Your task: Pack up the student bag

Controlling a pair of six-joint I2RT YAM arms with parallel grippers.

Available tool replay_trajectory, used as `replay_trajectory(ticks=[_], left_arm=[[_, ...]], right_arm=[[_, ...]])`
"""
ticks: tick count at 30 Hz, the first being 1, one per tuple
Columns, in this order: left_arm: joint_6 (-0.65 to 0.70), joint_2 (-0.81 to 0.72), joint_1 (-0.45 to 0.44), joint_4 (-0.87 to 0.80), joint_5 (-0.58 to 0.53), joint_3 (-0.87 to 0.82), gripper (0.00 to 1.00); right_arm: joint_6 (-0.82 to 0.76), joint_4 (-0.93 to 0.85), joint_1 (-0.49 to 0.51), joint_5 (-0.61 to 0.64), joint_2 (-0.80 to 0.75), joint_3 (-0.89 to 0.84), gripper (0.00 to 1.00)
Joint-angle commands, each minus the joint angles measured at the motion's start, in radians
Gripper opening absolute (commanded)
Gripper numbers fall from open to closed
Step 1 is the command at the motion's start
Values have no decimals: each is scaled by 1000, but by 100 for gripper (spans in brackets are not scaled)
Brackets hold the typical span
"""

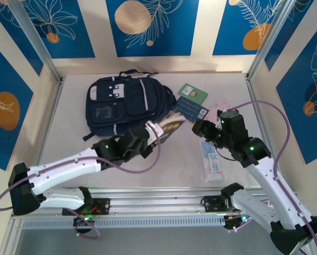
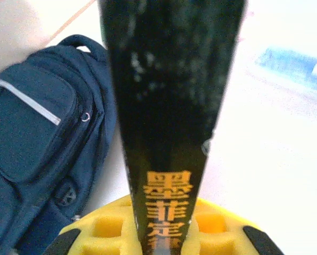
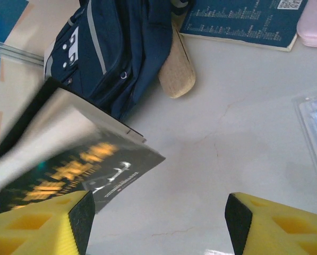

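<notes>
The student bag point(image 1: 123, 103), navy blue with grey stripe trim, lies flat at the back left of the table; the wrist views show it too point(image 2: 36, 143) point(image 3: 116, 48). My left gripper point(image 1: 149, 134) point(image 2: 166, 234) is shut on the spine end of a black book with gold characters point(image 1: 166, 127) point(image 2: 171, 106) point(image 3: 68, 154). The book hangs above the table just right of the bag's lower corner. My right gripper point(image 1: 200, 129) point(image 3: 158, 218) stands open right of the book, its left finger beside the book's corner and nothing between its pads.
A blue booklet point(image 1: 190, 109) point(image 3: 238, 18), a green book point(image 1: 193, 92) and a pink case point(image 1: 222, 109) point(image 3: 313, 24) lie right of the bag. A clear pack with blue print point(image 1: 212, 159) point(image 3: 315, 122) lies near the right arm. A tan flat piece point(image 3: 177, 74) sticks out by the bag.
</notes>
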Motion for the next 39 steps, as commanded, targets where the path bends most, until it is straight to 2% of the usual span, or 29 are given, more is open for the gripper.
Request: replay_trajectory(ticks=[1, 7, 10, 12, 15, 17, 19, 22, 24, 26, 29, 33, 37, 39], left_arm=[[-295, -43, 74, -31, 143, 73, 0], [-641, -89, 240, 76, 388, 46, 0], [-817, -104, 296, 191, 456, 4, 0], [-917, -110, 325, 257, 473, -22, 0], [-998, -108, 350, 284, 444, -35, 0], [-1010, -100, 362, 246, 430, -16, 0], [-1009, -90, 370, 214, 433, 2, 0], [-1007, -72, 384, 159, 410, 26, 0], [-1020, -68, 391, 138, 380, 27, 0], [-1027, -65, 407, 144, 373, 20, 0], [-1035, -70, 430, 114, 337, 7, 0], [-1069, -68, 470, 107, 343, -17, 0], [-1157, -46, 489, 149, 400, -34, 0], [-1185, -25, 489, 196, 440, -26, 0]], right_arm=[[3, 48, 7, -46, 27, -29, 67], [88, 228, 48, -238, -2, -148, 69], [180, 344, 76, -309, -21, -235, 72], [222, 395, 103, -331, -23, -271, 78], [222, 381, 138, -265, -34, -270, 87], [215, 367, 139, -216, -23, -243, 86], [238, 309, 139, -113, 4, -190, 85], [348, 182, 145, 117, 82, -91, 80], [427, 104, 163, 286, 160, -1, 80], [607, -60, 188, 447, 257, 101, 80], [767, -287, 183, 505, 428, 292, 79], [776, -378, 216, 512, 536, 430, 81], [584, -190, 213, 439, 446, 326, 86], [432, -8, 183, 318, 346, 208, 87]])
